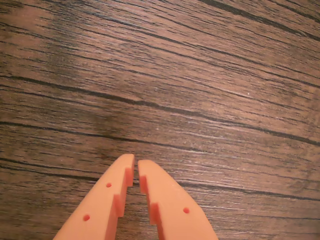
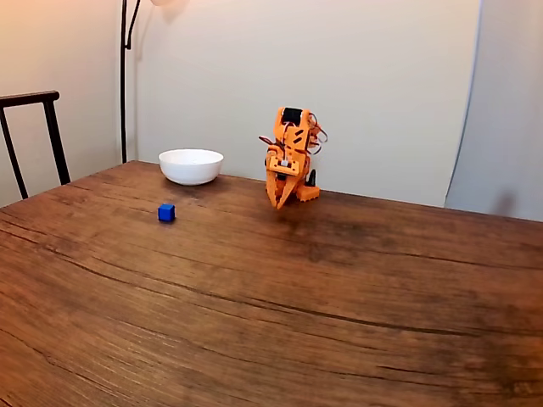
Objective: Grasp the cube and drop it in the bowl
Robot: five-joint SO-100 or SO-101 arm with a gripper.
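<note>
A tiny bright-blue cube (image 2: 166, 213) rests on the wooden table (image 2: 280, 305), left of centre in the fixed view. Behind it, toward the far edge, stands the round white bowl (image 2: 191, 165). The orange arm is folded up at the far side of the table, right of the bowl, with its gripper (image 2: 280, 203) pointing down just above the wood, well to the right of the cube. In the wrist view the orange gripper (image 1: 136, 162) rises from the bottom edge, its two fingertips nearly touching with nothing between them, over bare wood grain.
A dark chair back (image 2: 34, 127) stands past the table's left side. A thin black lamp pole (image 2: 124, 76) rises behind the far left corner, against a pale wall.
</note>
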